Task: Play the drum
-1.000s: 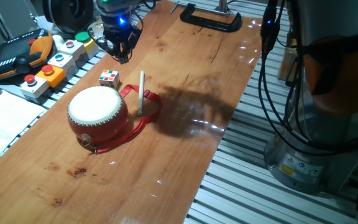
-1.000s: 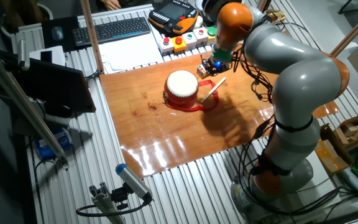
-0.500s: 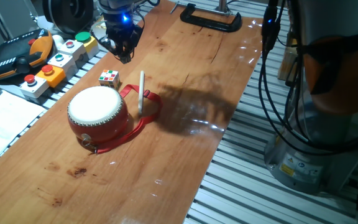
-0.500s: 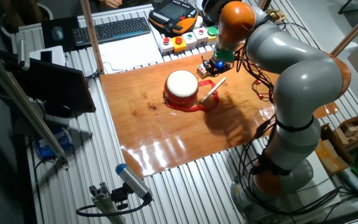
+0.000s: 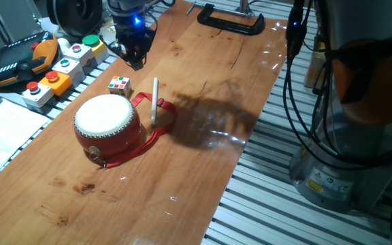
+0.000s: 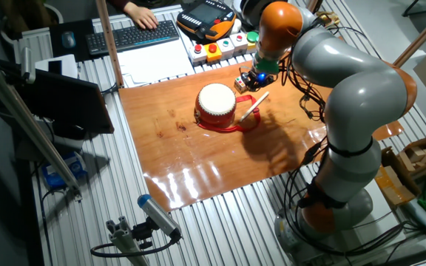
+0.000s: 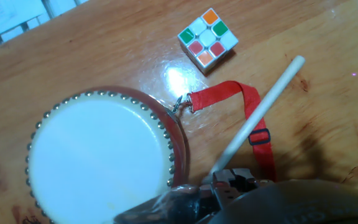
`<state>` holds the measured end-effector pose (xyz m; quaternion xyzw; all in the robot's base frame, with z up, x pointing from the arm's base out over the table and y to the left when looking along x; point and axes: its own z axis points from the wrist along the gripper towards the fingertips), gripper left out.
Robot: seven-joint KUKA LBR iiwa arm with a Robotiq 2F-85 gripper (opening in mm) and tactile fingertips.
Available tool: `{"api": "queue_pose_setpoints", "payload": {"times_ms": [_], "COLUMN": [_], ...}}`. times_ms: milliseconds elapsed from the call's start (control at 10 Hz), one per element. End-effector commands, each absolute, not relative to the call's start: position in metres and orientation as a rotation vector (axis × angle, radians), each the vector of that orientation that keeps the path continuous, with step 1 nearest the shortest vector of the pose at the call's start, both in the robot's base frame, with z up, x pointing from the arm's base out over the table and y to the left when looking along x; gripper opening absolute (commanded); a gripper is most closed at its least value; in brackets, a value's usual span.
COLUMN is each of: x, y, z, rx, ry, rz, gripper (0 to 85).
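The drum [image 5: 107,124] has a red barrel body, a cream-white skin and a studded rim, and stands on the wooden table. It also shows in the other fixed view [image 6: 216,104] and in the hand view [image 7: 101,159]. Its red strap [image 7: 236,96] lies to its right with a pale wooden stick [image 5: 154,101] resting across it. My gripper [image 5: 134,60] hangs above the table's far left part, beyond the drum and the cube, apart from both. It holds nothing. Its fingers are dark and blurred, but they are shut.
A small multicoloured cube [image 5: 120,85] sits just beyond the drum. A button box [image 5: 58,70] and a teach pendant [image 5: 18,60] lie off the table's left edge. A black clamp [image 5: 231,20] is at the far edge. A hand rests on a keyboard [image 6: 133,33].
My gripper has turned a little. A hand has appeared at the keyboard. The drum, stick and cube have not moved.
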<state>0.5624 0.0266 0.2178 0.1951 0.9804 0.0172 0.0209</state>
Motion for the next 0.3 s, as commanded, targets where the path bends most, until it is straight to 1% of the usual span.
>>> {"api": "queue_pose_setpoints", "payload": {"times_ms": [0,200], "x": [0.5627,0.5630], "y": [0.0263,0.0264], "z": [0.2177,0.2175], "rx": [0.605,0.614], "ry": [3.039,3.041], "rz": [0.052,0.051], "gripper": [0.7,0.7]}}
